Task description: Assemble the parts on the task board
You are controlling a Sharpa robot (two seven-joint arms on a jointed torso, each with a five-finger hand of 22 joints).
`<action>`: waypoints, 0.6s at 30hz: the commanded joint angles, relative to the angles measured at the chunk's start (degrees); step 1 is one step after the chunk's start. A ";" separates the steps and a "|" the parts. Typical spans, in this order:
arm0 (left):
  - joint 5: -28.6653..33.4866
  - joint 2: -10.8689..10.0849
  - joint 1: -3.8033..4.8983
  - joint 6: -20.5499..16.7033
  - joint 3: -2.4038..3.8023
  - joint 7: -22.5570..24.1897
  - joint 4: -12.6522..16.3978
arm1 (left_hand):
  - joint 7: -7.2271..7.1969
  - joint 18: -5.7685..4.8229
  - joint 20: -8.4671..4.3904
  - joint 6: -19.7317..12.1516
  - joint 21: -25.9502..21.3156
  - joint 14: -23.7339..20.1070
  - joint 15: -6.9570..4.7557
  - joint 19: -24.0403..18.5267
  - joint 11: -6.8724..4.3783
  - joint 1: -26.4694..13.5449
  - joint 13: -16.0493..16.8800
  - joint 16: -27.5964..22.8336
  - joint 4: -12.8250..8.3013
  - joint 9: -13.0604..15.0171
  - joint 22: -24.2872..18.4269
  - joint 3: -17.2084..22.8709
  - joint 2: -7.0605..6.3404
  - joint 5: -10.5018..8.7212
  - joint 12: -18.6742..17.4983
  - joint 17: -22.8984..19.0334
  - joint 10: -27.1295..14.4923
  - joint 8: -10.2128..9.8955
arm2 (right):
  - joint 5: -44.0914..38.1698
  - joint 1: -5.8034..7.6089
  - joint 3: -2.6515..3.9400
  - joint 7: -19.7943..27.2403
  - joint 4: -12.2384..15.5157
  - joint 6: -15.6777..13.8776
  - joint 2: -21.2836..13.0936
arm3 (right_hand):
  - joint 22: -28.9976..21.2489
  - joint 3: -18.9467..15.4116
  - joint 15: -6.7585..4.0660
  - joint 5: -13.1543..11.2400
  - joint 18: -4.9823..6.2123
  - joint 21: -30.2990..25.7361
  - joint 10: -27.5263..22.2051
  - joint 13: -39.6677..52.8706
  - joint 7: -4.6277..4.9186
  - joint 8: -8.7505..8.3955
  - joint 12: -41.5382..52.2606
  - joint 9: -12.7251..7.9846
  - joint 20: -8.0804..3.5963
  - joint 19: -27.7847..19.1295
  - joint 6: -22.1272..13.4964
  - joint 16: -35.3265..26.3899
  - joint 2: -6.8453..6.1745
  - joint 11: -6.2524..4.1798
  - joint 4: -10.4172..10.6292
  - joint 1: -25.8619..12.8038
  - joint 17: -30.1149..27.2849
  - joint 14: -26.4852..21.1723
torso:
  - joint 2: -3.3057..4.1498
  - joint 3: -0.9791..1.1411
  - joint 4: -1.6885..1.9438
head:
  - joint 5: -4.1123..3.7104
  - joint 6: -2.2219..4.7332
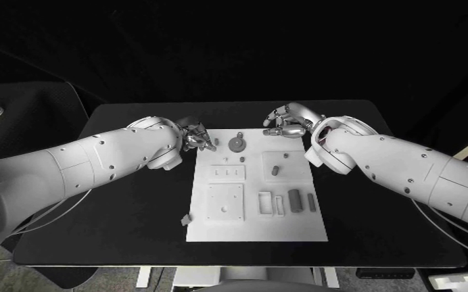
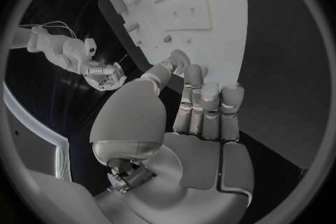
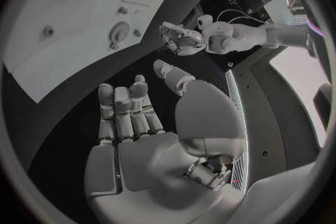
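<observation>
Standing over the black table point(image 1: 117, 224), I see the white board point(image 1: 255, 228) lying flat in the middle, its long side running away from the robot. Both arms reach in toward its far end. The left hand point(image 1: 198, 138) hangs just beside the board's far left corner; from the camera at that wrist its fingers point(image 2: 203, 106) are bent and side by side, the thumb set a little apart, and nothing is in its grasp. The right hand point(image 1: 288, 122) hovers over the board, just inside its far edge toward the right; its fingers point(image 3: 126, 112) also lie bent and loose with the thumb held apart, empty as well. The two hands are well apart, and neither touches the board or a part. On the board, a round grey piece point(image 1: 238, 146) sits near the far edge, close to the left hand. A short dark peg point(image 1: 275, 169) lies further toward the right side, with a tiny knob point(image 1: 284, 154) just beyond it. Nearer the robot, a dark block point(image 1: 295, 199) and a slim bar point(image 1: 311, 201) lie side by side on the right half. One small grey piece point(image 1: 185, 220) rests on the table just off the board's left edge, near its close corner.
</observation>
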 commanded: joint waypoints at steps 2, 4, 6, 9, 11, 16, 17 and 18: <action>6.54 -1.01 0.05 -7.84 0.02 8.01 0.38 | -0.01 2.83 0.43 1.19 -1.43 -0.89 0.48 -1.07 -0.07 1.39 -0.61 -1.85 0.16 0.38 -0.80 1.09 0.11 -0.07 -0.88 -1.05 1.30 0.59 | -5.20 -0.14 -0.61 2.25 1.59 1.17 0.15 | -0.10 -0.49 -0.21 -0.25 0.69 4.95 0.07 -0.10 0.04 0.18 0.30 0.10 -0.05 -0.05 0.57 0.29 -0.28 -0.11 -0.12 0.39 -0.09 0.04 | 0.04 -0.05 0.03 | 0.42 0.12; 7.38 -1.64 0.04 -8.96 0.01 8.79 0.63 | -0.04 2.62 0.60 1.35 -2.24 -1.17 0.73 -1.47 -0.06 1.98 -1.05 -2.91 0.25 0.51 -1.28 1.71 0.21 -0.06 -1.42 -1.67 1.52 0.71 | -6.23 -0.20 -1.00 2.38 2.67 1.26 0.14 | -0.11 -0.59 -0.22 -0.25 0.71 4.96 0.07 -0.11 0.03 0.22 0.32 0.13 -0.07 -0.06 0.65 0.29 -0.26 -0.13 -0.16 0.54 -0.09 0.04 | 0.02 -0.10 0.01 | 0.60 0.10; 8.16 -2.32 0.03 -9.50 0.00 9.36 0.87 | -0.05 2.25 0.88 1.51 -3.59 -1.58 1.19 -2.08 0.13 2.80 -1.88 -4.69 0.37 0.71 -2.09 2.76 0.28 -0.07 -2.59 -2.72 1.52 0.84 | -7.29 -0.25 -1.54 2.50 3.79 1.52 0.25 | -0.11 -0.66 -0.23 -0.24 0.73 4.96 0.08 -0.12 0.02 0.26 0.33 0.15 -0.08 -0.06 0.72 0.29 -0.26 -0.14 -0.18 0.66 -0.10 0.04 | 0.03 -0.08 -0.05 | 0.89 0.12; 9.27 -3.27 0.01 -10.10 -0.02 9.79 1.29 | -0.06 1.87 1.16 1.56 -4.96 -1.95 1.69 -2.66 0.39 3.38 -2.73 -6.51 0.46 0.87 -2.89 3.74 0.21 -0.05 -3.82 -3.78 1.47 0.90 | -9.25 -0.25 -2.80 2.58 5.64 2.15 0.52 | -0.12 -0.84 -0.25 -0.24 0.77 4.97 0.08 -0.13 0.01 0.32 0.35 0.19 -0.11 -0.07 0.86 0.30 -0.27 -0.16 -0.24 0.96 -0.11 0.05 | 0.08 -0.10 -0.07 | 1.09 0.20; 9.66 -3.64 0.00 -10.06 -0.04 9.71 1.28 | -0.06 1.47 1.44 1.69 -6.74 -1.99 2.34 -3.03 0.61 5.72 -3.91 -8.82 0.19 1.12 -3.93 6.67 0.46 -0.14 -5.49 -5.15 1.71 1.01 | -10.41 -0.25 -3.33 2.61 6.39 2.61 0.97 | -0.13 -0.91 -0.26 -0.24 0.79 4.97 0.09 -0.14 0.01 0.35 0.36 0.21 -0.12 -0.08 0.92 0.31 -0.28 -0.17 -0.26 1.10 -0.11 0.05 | 0.07 -0.14 -0.05 | 1.14 0.17; 11.95 -3.99 -0.06 -9.66 -0.08 10.14 0.76 | -0.08 1.15 1.66 1.79 -7.94 -2.15 2.77 -3.33 0.77 6.88 -4.68 -10.39 0.17 1.28 -4.59 8.81 0.30 -0.01 -6.59 -6.04 1.97 1.07 | -14.00 -0.37 -4.65 2.53 7.44 3.27 2.59 | -0.16 -1.26 -0.32 -0.23 0.87 4.98 0.09 -0.18 -0.01 0.42 0.41 0.27 -0.18 -0.11 1.11 0.31 -0.32 -0.23 -0.36 1.89 -0.14 0.05 | 0.00 -0.06 -0.03 | 1.47 0.14; 12.45 -4.00 -0.06 -9.60 -0.08 10.38 0.50 | -0.08 1.15 1.67 1.79 -7.95 -2.15 2.77 -3.34 0.77 6.89 -4.69 -10.40 0.17 1.28 -4.59 8.82 0.30 -0.01 -6.59 -6.04 1.97 1.07 | -14.82 -0.45 -5.21 2.52 7.51 3.50 3.13 | -0.16 -1.32 -0.33 -0.23 0.88 4.98 0.09 -0.19 -0.02 0.42 0.41 0.28 -0.18 -0.11 1.13 0.31 -0.33 -0.23 -0.37 2.01 -0.15 0.04 | 0.00 -0.08 -0.02 | 1.53 0.16; 13.07 -3.99 -0.06 -9.57 -0.08 10.50 0.32 | -0.07 1.11 1.69 1.77 -8.02 -2.17 2.81 -3.36 0.79 6.81 -4.73 -10.50 0.21 1.29 -4.63 8.83 0.19 -0.03 -6.65 -6.10 1.99 1.06 | -15.40 -0.54 -5.58 2.43 7.47 3.53 3.57 | -0.17 -1.37 -0.33 -0.22 0.89 4.98 0.09 -0.20 -0.02 0.43 0.42 0.28 -0.19 -0.12 1.14 0.31 -0.34 -0.24 -0.38 2.14 -0.15 0.04 | -0.01 -0.10 -0.03 | 1.74 0.17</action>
